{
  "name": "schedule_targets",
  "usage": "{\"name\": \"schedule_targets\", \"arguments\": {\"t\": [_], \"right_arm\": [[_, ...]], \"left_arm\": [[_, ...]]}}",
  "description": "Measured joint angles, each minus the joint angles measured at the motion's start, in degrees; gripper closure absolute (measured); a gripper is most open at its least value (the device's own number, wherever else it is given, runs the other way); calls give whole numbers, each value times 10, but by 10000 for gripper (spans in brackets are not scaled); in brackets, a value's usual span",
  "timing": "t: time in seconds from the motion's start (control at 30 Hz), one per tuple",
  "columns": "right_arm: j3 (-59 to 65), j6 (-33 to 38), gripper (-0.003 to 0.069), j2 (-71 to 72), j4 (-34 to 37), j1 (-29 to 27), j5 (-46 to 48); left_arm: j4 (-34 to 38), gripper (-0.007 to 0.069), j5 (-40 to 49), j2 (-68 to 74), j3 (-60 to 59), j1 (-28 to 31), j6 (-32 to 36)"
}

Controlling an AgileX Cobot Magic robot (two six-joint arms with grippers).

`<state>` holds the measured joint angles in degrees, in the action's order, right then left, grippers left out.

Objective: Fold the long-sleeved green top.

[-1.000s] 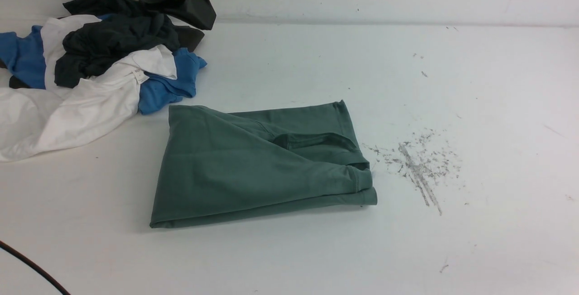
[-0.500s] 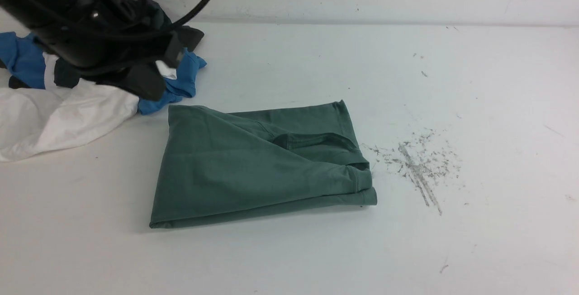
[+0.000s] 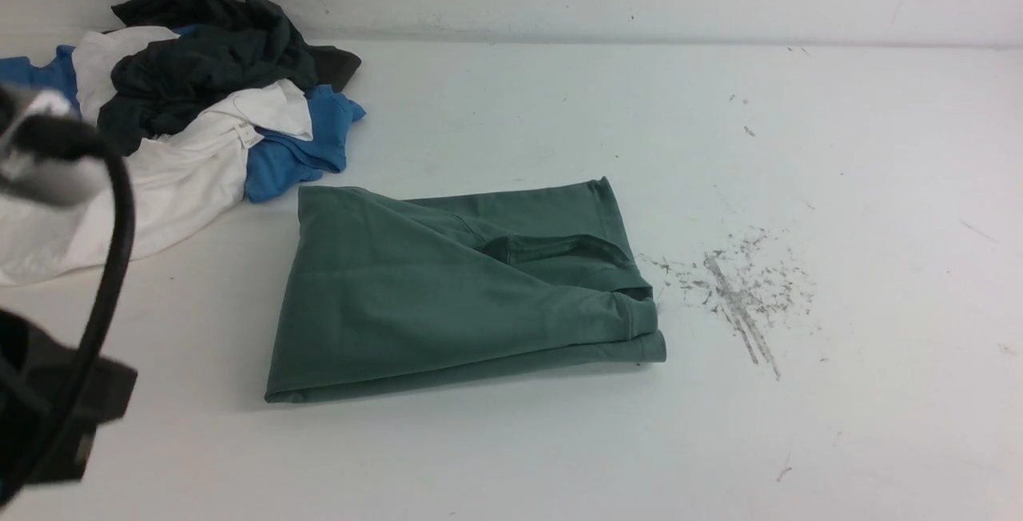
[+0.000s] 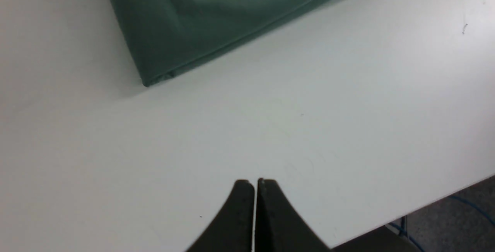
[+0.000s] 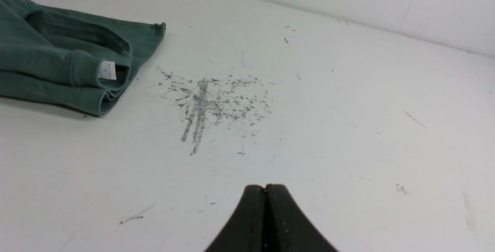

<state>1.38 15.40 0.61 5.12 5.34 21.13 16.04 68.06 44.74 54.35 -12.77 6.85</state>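
- The green top [image 3: 463, 289] lies in the middle of the white desk [image 3: 559, 441], folded loosely and unevenly.
- Its neck hole and cuff ends point to the right, and a small white label [image 5: 106, 70] shows inside the collar.
- The long folded edge runs along the near side, and the corner at the near left looks tidy.
- The left pincer [image 4: 255, 184] is pressed together and holds nothing. It hangs over bare desk, near the top's near-left corner but not touching it.
- In the front view only a blurry black part of the left arm and its cable [image 3: 104, 265] show at the left edge.
- The right pincer [image 5: 265, 188] is pressed together too, and empty. It sits over bare desk on the right, well apart from the top.
- Between it and the top there is a patch of grey scratch marks [image 3: 739, 297] on the desk.
- A pile of other clothes [image 3: 176, 113], dark, white and blue, sits at the far left. It is close to the top's far-left corner, and I cannot tell if it touches.
- I think the folding is finished, or very nearly.
- Next, I think both arms just need to stay clear of the top. If one more fold is wanted, a pincer must spread first and pinch an edge.
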Motion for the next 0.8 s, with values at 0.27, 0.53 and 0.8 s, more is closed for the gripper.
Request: {"name": "schedule_targets", "arguments": {"t": [0.27, 0.53, 0.8], "right_arm": [[0, -99, 668, 0, 0, 0, 0], [0, -110, 668, 0, 0, 0, 0], [0, -110, 668, 0, 0, 0, 0]], "left_arm": [[38, 629, -7, -110, -94, 0, 0], [41, 629, -175, -174, -163, 0, 52], [41, 629, -393, -177, -227, 0, 122]]}}
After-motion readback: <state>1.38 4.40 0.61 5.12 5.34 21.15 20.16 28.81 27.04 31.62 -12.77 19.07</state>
